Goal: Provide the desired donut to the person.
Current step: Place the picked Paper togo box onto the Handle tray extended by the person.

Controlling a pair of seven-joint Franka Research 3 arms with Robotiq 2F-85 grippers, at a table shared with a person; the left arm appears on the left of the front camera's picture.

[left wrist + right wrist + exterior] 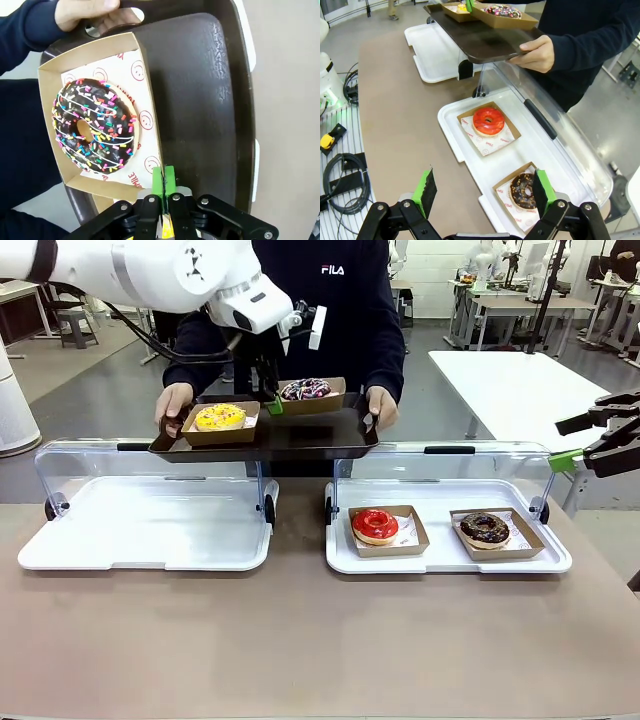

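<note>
Brown table (300,640); left claw (163,176) pinches sprinkled donut's box (150,150), right claw (482,192) gapes.

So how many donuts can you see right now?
4. A yellow donut sits on the dark tray the person holds, and my left claw holds a sprinkled donut's box just above it. A red donut and a chocolate donut sit in the right white case.
</note>
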